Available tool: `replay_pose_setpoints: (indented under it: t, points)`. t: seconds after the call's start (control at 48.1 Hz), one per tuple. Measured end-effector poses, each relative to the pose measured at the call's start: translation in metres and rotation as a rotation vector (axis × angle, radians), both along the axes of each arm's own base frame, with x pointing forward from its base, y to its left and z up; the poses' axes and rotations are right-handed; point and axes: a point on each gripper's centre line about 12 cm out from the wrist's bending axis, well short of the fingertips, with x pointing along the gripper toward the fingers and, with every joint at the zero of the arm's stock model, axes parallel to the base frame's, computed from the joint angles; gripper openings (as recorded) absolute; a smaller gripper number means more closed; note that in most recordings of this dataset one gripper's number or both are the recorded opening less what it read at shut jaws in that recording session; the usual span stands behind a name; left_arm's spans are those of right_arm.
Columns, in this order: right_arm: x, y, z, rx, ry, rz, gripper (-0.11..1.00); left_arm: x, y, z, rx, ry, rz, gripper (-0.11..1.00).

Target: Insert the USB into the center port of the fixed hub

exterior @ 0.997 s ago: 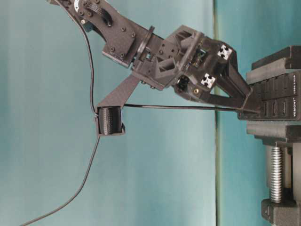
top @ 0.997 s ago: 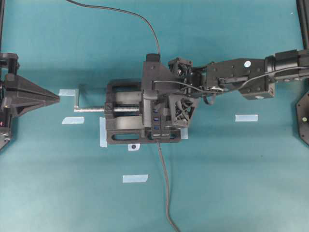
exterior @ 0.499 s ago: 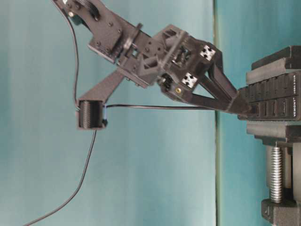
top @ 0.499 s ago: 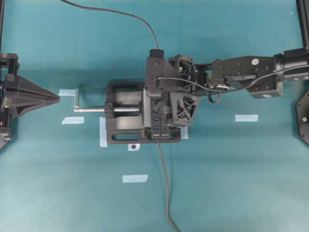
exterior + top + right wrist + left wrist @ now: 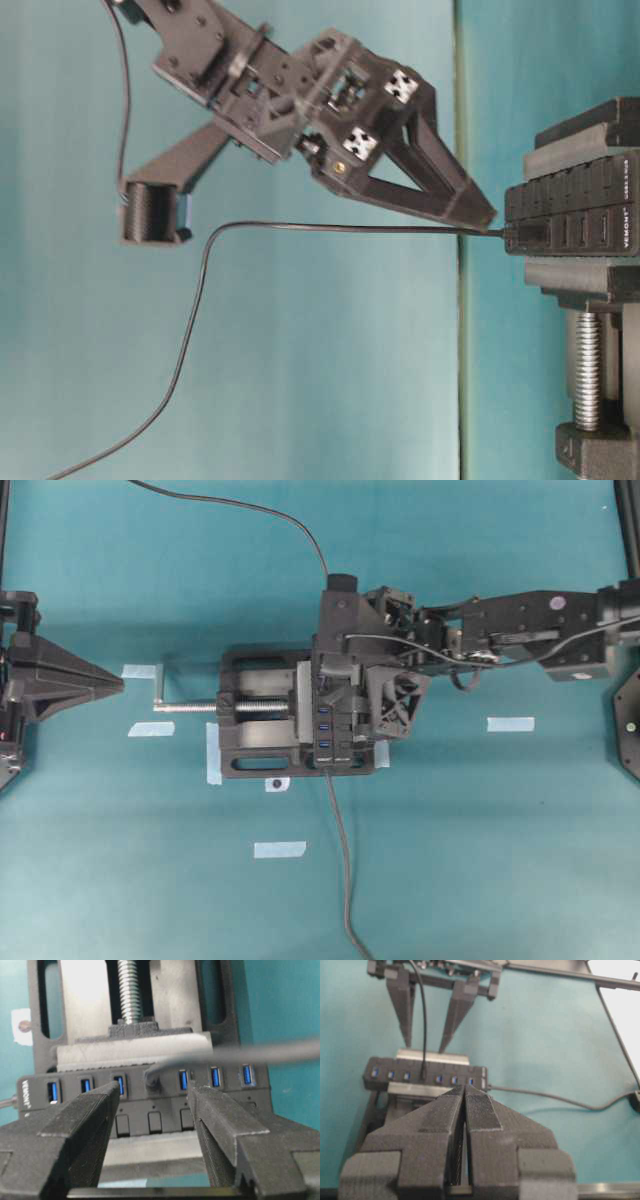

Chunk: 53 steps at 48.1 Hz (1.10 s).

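The fixed hub [image 5: 150, 1110] is clamped in a black vise, its row of blue ports facing my right wrist camera. The USB [image 5: 151, 1080] sits in the center port, with three blue slots on each side. Its thin cable [image 5: 300, 227] runs off freely from the plug [image 5: 508, 232]. My right gripper [image 5: 154, 1091] is open, one finger on each side of the plug and touching nothing; its fingertips [image 5: 485, 212] hover just clear of the hub [image 5: 580, 215]. My left gripper [image 5: 118, 683] rests shut and empty at the far left [image 5: 464, 1089].
The black vise [image 5: 255, 735] has a silver screw and crank [image 5: 175, 702] pointing left. The hub's own thicker grey cable [image 5: 345, 880] runs to the near edge. Blue tape strips [image 5: 510, 723] [image 5: 280, 849] lie on the teal table.
My open right gripper has drawn back up and away from the hub, leaving the USB seated in the port. The cable now hangs clear of the fingers. The left arm is still.
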Motion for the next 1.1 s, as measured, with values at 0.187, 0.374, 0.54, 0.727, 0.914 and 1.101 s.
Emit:
replay_pose_setpoints:
  t: [0.187,0.374,0.54,0.727,0.914,1.101]
  points:
    - [-0.004,0.005,0.006,-0.003,-0.012,0.013,0.7,0.0,0.0,0.0,0.002,0.002,0.0,0.01]
    - [-0.011,0.006,0.012,-0.007,-0.072,0.013,0.7,0.0,0.0,0.0,0.002,0.002,0.0,0.01]
    - [-0.02,0.007,0.019,-0.014,-0.147,0.014,0.7,0.0,0.0,-0.001,0.002,0.002,0.0,0.01]
    - [-0.031,0.007,0.017,-0.014,-0.156,0.014,0.7,0.0,0.0,-0.001,0.001,0.003,0.0,0.01]
    - [-0.032,0.008,0.017,-0.014,-0.156,0.014,0.7,0.0,0.0,-0.001,0.001,0.005,0.0,0.01]
    - [-0.032,0.008,0.016,-0.013,-0.154,0.013,0.7,0.0,0.0,-0.001,0.001,0.005,0.0,0.01]
